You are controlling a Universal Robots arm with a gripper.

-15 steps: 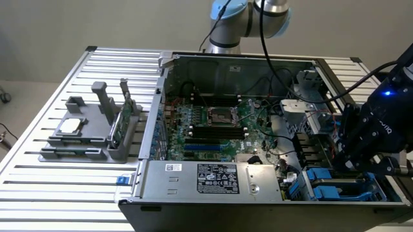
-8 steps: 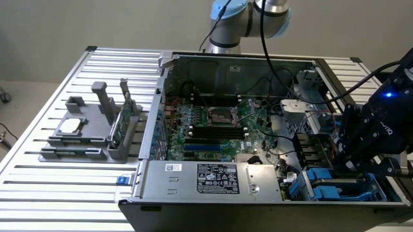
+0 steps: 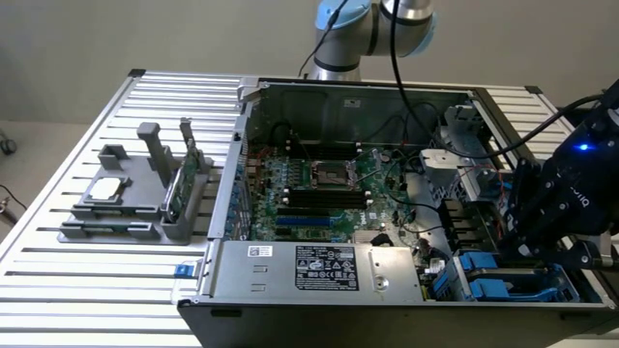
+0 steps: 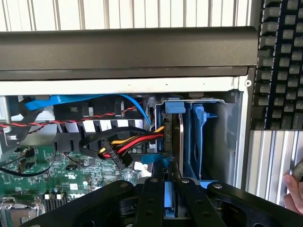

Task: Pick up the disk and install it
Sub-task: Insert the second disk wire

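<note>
— Where do we stand with the pincer point(image 4: 164, 182)?

— We have it nearly shut, its two black fingers point(image 4: 152, 191) pinching the thin edge of the disk point(image 4: 171, 142), which stands on edge in its blue frame. In the exterior view the pincer point(image 3: 541, 250) sits down at about four o'clock, over the corner of the open computer case point(image 3: 349, 98) where the blue drive bays point(image 3: 493, 279) are.

— So which step is this?

— We judge it to be the install itself: the disk is held and already partly down in its slot, next to another blue frame point(image 4: 199, 137). Seating it would call for a straight push along the slot, keeping clear of the red, yellow and black cable bundle point(image 4: 132, 144) that lies just beside it.

— And beyond the case?

— The green main board point(image 3: 320, 188) fills the middle of the case, with the grey power supply box point(image 3: 320, 270) at six o'clock. The case lies on a ribbed metal table point(image 3: 97, 283). At nine o'clock a grey holder point(image 3: 130, 199) carries a small silver chip point(image 3: 104, 190) and an upright green card point(image 3: 176, 185). The arm's base point(image 3: 338, 43) stands at twelve o'clock against a plain wall. In the wrist view we also catch a keyboard point(image 4: 281, 61) and a person's fingertips point(image 4: 293, 191) at the table's edge.
</note>
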